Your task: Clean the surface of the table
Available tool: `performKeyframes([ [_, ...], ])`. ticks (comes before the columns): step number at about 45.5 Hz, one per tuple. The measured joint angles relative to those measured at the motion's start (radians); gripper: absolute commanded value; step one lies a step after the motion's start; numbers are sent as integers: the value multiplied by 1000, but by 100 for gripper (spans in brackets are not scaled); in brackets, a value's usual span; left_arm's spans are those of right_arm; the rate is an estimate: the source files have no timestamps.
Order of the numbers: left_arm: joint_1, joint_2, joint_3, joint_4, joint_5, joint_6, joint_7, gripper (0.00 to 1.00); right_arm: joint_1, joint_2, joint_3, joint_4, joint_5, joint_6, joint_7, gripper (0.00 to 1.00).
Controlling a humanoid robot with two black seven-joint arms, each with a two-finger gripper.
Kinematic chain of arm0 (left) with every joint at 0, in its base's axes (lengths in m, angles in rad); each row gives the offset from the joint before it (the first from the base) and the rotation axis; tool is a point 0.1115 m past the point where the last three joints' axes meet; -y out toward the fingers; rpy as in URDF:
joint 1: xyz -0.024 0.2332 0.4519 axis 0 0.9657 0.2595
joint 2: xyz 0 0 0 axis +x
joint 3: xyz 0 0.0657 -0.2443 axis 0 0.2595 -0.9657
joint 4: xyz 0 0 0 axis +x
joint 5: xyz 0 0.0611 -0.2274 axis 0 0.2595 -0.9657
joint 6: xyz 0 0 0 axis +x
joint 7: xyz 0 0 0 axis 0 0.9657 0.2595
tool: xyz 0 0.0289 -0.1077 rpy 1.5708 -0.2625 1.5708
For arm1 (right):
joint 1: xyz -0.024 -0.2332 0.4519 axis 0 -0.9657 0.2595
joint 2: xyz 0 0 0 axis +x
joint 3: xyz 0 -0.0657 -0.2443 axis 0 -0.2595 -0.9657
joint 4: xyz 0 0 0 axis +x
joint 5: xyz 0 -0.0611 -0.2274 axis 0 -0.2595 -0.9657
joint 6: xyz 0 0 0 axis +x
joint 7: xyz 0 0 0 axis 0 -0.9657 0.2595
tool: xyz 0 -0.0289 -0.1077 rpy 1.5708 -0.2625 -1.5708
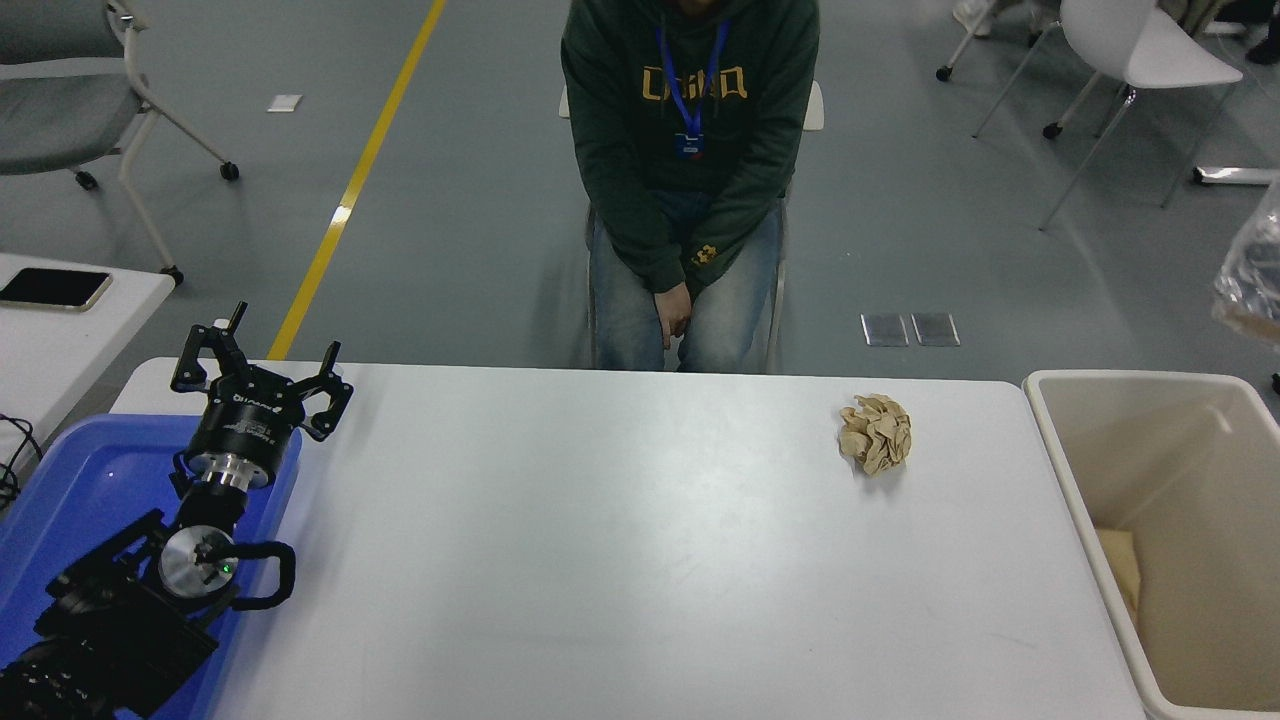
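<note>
Grey floor beyond, seated person (690, 170) at the far side, white worktop (620, 560) across the middle with one crumpled tan paper wad (876, 433) toward its far right, near the beige bin (1180, 540) just past the right edge. Left gripper (262, 372) parked at lower left above the blue tray (70, 490), fingers (331, 362) spread and holding nothing; right gripper out of view, only a scrap of foil-like wrap (1250, 285) at the right edge. Likely carrying the foil-like wrap in the right gripper: next, bringing it over the bin and letting go.
</note>
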Motion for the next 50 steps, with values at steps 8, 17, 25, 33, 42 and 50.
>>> performKeyframes([
  [8,0,0,0,0,0,0,0,100,-79,34,-5,-68,44,-49,-2,0],
  [17,0,0,0,0,0,0,0,100,-156,72,-4,-100,77,-127,-4,0],
  [25,0,0,0,0,-1,0,0,100,-207,102,-1,-112,113,-181,-5,0],
  [33,-1,0,0,0,-1,0,0,100,-235,127,0,-117,147,-214,-5,0],
  [42,-1,1,0,0,-1,0,0,100,-253,143,-2,-120,166,-229,-5,0],
  [50,-1,1,0,0,-1,0,0,100,-260,158,-3,-120,173,-235,-7,0],
])
